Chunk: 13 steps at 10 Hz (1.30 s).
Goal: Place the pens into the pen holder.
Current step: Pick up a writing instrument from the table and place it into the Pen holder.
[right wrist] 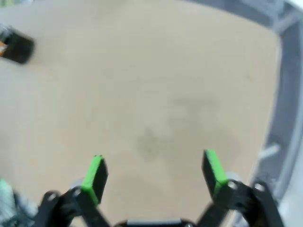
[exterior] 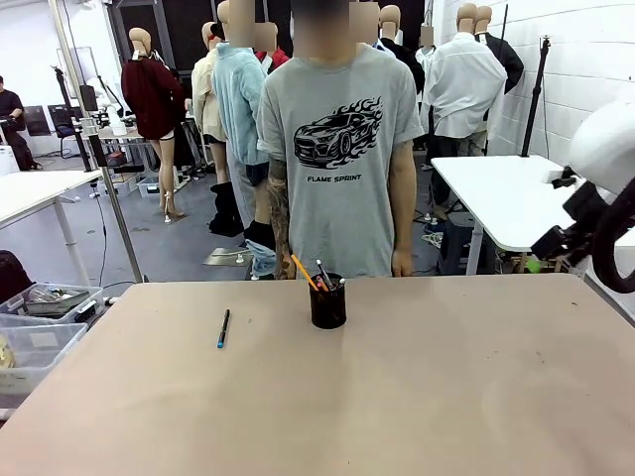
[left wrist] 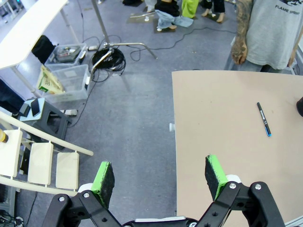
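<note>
Green pads are seen on the left tool (left wrist: 158, 172), whose jaws are spread wide with nothing held between them. One pad is placed over the grey floor (left wrist: 132, 123) and the other over the edge of the tan counter (left wrist: 222, 118). This tool is kept well apart from the pen holder (left wrist: 300, 105), of which a dark sliver is caught at that view's right edge. The right tool (right wrist: 154, 172) is likewise opened fully and left empty, held above a bare stretch of counter, with the pen holder seen blurred and far off.

Nearer than the holder and to its left in the front view, the dark pen (exterior: 223, 328) is laid flat on the counter, clear of the holder, with its blue end turned toward the robot's side. The pen holder itself is set upright near the middle of the counter's far edge. Several pens are stood in it: the orange pen (exterior: 303, 271) is leaned out to the left, and the white-silver pen (exterior: 323, 273) is propped beside it, both tips raised above the rim.

To the holder's right, part of the white right arm (exterior: 605, 149) is seen raised above the counter. Directly behind the holder a person (exterior: 342, 149) in a grey printed T-shirt is stood at the far edge, arms hung at the sides.
</note>
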Each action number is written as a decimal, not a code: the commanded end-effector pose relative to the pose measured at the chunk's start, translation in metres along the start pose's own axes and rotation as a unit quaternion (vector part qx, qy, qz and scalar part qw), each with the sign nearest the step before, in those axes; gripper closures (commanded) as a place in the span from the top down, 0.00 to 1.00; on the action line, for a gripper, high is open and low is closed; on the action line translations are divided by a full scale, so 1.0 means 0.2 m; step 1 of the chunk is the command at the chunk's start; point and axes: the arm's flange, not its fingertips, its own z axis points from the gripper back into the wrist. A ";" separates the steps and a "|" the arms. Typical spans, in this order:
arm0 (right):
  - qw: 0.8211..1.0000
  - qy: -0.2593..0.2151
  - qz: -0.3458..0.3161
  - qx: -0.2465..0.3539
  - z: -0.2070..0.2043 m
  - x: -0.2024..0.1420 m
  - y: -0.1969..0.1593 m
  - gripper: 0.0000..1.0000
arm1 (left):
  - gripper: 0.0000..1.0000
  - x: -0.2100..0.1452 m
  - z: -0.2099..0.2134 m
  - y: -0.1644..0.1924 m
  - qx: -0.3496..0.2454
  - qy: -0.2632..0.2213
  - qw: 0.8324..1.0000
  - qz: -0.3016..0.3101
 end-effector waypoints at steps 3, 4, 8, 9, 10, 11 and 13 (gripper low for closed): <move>0.968 0.093 -0.203 -0.112 0.30 -0.14 -0.31 1.00 | 1.00 0.01 -0.01 0.00 0.001 -0.004 1.000 0.006; 0.956 0.129 -0.227 -0.136 0.31 -0.17 -0.39 1.00 | 1.00 0.01 -0.01 0.00 0.001 -0.004 1.000 0.006; 0.960 0.108 -0.220 -0.134 0.34 -0.24 -0.47 1.00 | 1.00 0.00 0.00 0.00 0.000 0.000 1.000 0.000; 0.960 0.108 -0.220 -0.134 0.34 -0.24 -0.47 1.00 | 1.00 0.06 -0.07 -0.17 0.011 0.000 1.000 -0.013; 0.960 0.108 -0.220 -0.134 0.34 -0.24 -0.47 1.00 | 1.00 0.13 -0.14 -0.37 -0.002 0.002 0.999 -0.039; 0.960 0.108 -0.220 -0.134 0.34 -0.24 -0.47 1.00 | 1.00 0.22 -0.25 -0.59 -0.013 0.013 0.998 -0.066; 0.960 0.108 -0.220 -0.134 0.34 -0.24 -0.47 1.00 | 1.00 0.32 -0.49 -0.89 -0.024 0.060 0.995 -0.071</move>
